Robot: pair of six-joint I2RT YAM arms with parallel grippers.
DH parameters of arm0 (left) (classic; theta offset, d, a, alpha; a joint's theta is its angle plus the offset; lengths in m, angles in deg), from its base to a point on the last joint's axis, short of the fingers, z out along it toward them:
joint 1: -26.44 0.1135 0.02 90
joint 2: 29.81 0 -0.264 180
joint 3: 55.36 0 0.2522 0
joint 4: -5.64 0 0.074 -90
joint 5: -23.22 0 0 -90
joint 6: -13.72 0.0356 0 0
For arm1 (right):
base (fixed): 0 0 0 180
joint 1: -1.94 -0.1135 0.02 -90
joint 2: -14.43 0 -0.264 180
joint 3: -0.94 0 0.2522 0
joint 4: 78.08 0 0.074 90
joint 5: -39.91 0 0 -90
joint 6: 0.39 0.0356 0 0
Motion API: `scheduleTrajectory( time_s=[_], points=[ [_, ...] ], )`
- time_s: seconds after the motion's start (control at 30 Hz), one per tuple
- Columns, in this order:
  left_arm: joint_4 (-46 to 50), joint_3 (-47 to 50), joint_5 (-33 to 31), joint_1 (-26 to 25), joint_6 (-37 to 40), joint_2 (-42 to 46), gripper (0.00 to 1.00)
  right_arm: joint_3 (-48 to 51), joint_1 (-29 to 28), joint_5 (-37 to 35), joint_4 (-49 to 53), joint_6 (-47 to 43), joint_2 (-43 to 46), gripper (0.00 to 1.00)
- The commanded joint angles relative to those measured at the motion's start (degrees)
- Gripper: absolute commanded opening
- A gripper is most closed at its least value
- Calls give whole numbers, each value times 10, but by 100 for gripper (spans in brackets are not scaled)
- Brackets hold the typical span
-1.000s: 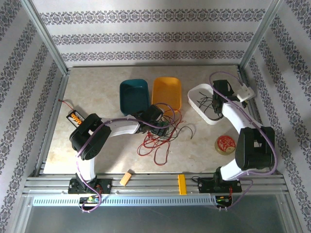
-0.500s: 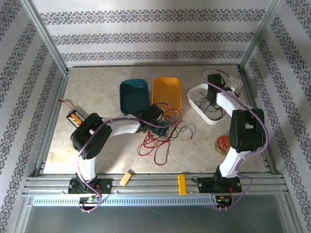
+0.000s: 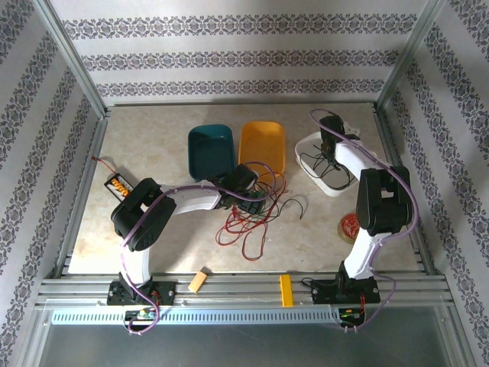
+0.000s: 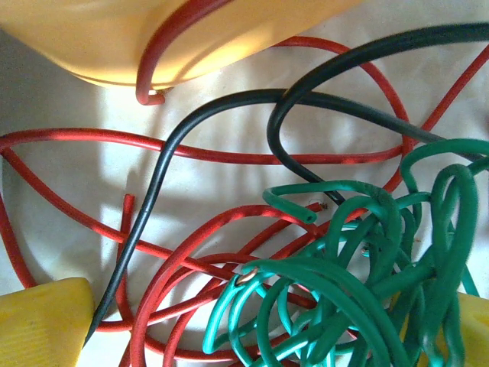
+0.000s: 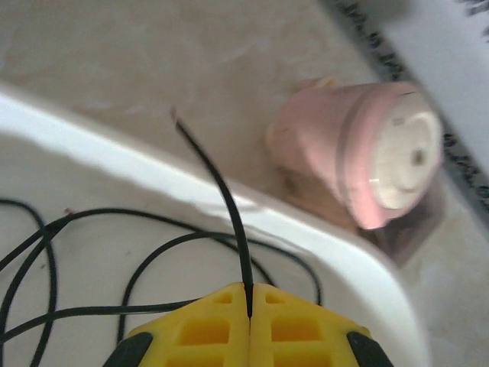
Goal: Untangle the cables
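Note:
The tangle of cables lies mid-table: red loops (image 3: 241,225) and black strands (image 3: 286,205) spread out from under my left gripper (image 3: 256,205). In the left wrist view, green coils (image 4: 359,290) lie over red cable (image 4: 176,267) and black cable (image 4: 153,206). My left gripper (image 4: 260,336) is open, and its yellow fingertips (image 4: 38,321) straddle the pile. My right gripper (image 5: 250,294) is shut on a thin black cable (image 5: 221,191) above the white tray (image 3: 309,145). More black cables (image 3: 325,164) lie inside that tray.
A teal tray (image 3: 210,151) and an orange tray (image 3: 262,145) stand behind the tangle. A battery box (image 3: 118,186) sits at the left and a tape roll (image 3: 353,227) at the right. A pink round object (image 5: 367,160) lies just outside the white tray's rim. Small blocks (image 3: 199,280) rest on the front rail.
My right arm has swung back and to the left, carrying its gripper over the white tray's far end. The left arm and the tangle have stayed put.

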Motion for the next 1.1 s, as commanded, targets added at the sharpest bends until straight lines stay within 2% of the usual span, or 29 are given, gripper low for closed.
scheduleTrajectory(
  time_s=[0.0,0.2,0.23,0.27,0.33,0.4,0.43,0.57,0.7,0.77,0.87,0.97,1.03,1.07],
  points=[
    [76,11,-14,0,5,-25,99,-25,-1,70,50,-7,-27,0],
    [75,14,-19,-2,5,-21,99,-25,15,131,68,24,-38,1],
    [76,13,-19,-3,5,-21,99,-24,17,137,70,28,-38,31],
    [76,13,-19,-3,6,-22,99,-24,19,138,71,32,-36,54],
    [76,14,-20,-3,6,-21,99,-15,20,141,63,33,-22,62],
    [76,14,-20,-4,7,-21,99,-2,20,139,49,34,0,80],
    [75,13,-20,-3,7,-22,99,6,20,140,40,34,14,96],
    [75,12,-18,-4,8,-22,99,37,16,155,-5,14,72,98],
    [74,13,-17,-6,9,-21,99,81,-5,138,-51,-26,143,98],
    [73,13,-17,-5,10,-21,99,107,-15,166,-83,-53,180,98],
    [73,13,-17,-5,11,-20,99,125,-37,265,-103,-125,212,98],
    [73,14,-15,-5,12,-20,99,138,-73,271,-102,-171,221,98],
    [73,13,-15,-6,11,-20,99,141,-78,276,-94,-163,214,99],
    [73,14,-16,-6,12,-20,99,142,-79,279,-89,-161,208,95]
  ],
)
